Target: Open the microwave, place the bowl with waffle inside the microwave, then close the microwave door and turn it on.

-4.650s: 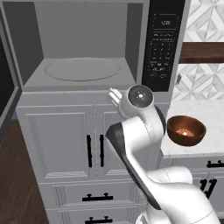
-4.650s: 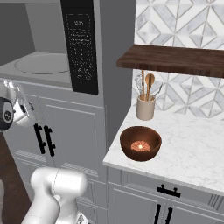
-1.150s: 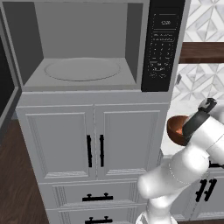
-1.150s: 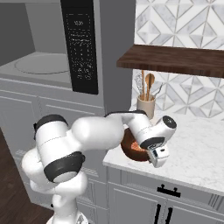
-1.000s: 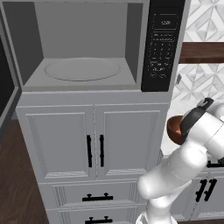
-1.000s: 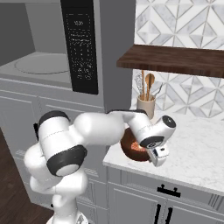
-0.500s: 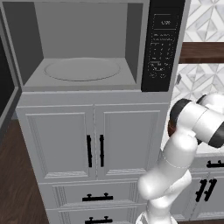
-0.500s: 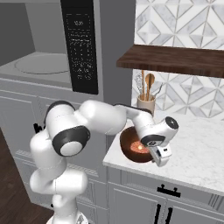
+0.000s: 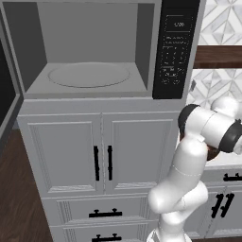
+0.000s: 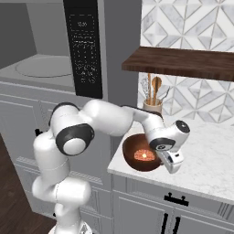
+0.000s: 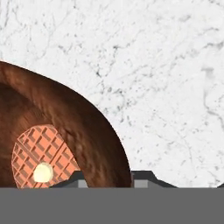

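The microwave point(image 9: 90, 52) is sitting wide open on top of the grey cabinets point(image 9: 99, 158), and its round glass plate point(image 9: 89, 74) is showing inside. Its black button panel point(image 10: 84, 45) is facing out on its right side.

The brown bowl point(image 10: 139, 153) is sitting on the white marble counter point(image 10: 205, 155), near the counter's left front edge and to the right of the microwave. The orange waffle point(image 11: 43, 155) is lying at the bottom of the bowl with a small pale blob on top.

The white arm is bending over from the left and reaching down to the bowl. The gripper point(image 11: 107, 178) is sitting right over the bowl's right rim. One dark fingertip point(image 11: 72, 178) is inside the bowl and the other is outside it, with the wall between them. The fingers are pinching in around the rim, but I cannot tell if they are gripping it tight yet.

A jar of wooden spoons point(image 10: 153, 98) is standing behind the bowl, under a dark wooden shelf point(image 10: 180, 61)
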### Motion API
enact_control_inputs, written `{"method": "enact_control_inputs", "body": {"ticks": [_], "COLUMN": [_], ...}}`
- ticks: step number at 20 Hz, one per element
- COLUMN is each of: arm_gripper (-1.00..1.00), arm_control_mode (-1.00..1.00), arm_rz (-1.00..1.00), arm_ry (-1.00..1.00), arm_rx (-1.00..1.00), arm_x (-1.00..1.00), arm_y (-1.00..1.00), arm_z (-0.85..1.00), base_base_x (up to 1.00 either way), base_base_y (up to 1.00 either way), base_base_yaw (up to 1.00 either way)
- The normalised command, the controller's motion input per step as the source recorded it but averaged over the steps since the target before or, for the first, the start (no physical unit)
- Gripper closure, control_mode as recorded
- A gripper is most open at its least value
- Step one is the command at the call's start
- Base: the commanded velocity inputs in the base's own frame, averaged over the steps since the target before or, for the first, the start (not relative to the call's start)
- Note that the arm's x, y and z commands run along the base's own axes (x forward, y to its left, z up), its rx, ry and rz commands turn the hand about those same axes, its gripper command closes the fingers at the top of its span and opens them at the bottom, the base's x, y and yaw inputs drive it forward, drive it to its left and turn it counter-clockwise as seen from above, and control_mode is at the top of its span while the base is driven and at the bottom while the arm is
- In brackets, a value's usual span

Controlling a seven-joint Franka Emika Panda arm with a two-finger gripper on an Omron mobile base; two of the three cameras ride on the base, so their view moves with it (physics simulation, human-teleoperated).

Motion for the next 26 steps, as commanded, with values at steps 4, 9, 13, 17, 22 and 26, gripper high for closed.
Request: {"method": "enact_control_inputs", "body": {"ticks": [4,9,13,17,22,26], "arm_gripper": [1.0,1.0,1.0,1.0,1.0,1.0], "arm_control_mode": [-1.0,-1.0,-1.0,-1.0,-1.0,-1.0], "arm_rz": [0.0,-0.02,-0.15,-0.27,-0.33,-0.29], "arm_ry": [-0.03,-0.13,-0.17,-0.18,-0.13,-0.05], "arm_rx": [-0.2,-0.02,0.35,0.41,0.18,0.01], "arm_x": [-0.16,-0.35,-0.49,-0.32,-0.49,-1.0], "arm_y": [0.21,0.03,-0.26,-0.02,0.12,0.59], "arm_z": [-0.26,-0.06,0.44,0.65,0.79,0.66], "base_base_x": [0.0,0.0,0.0,0.0,0.0,0.0], "base_base_y": [0.0,0.0,0.0,0.0,0.0,0.0], "base_base_yaw": [0.0,0.0,0.0,0.0,0.0,0.0]}}
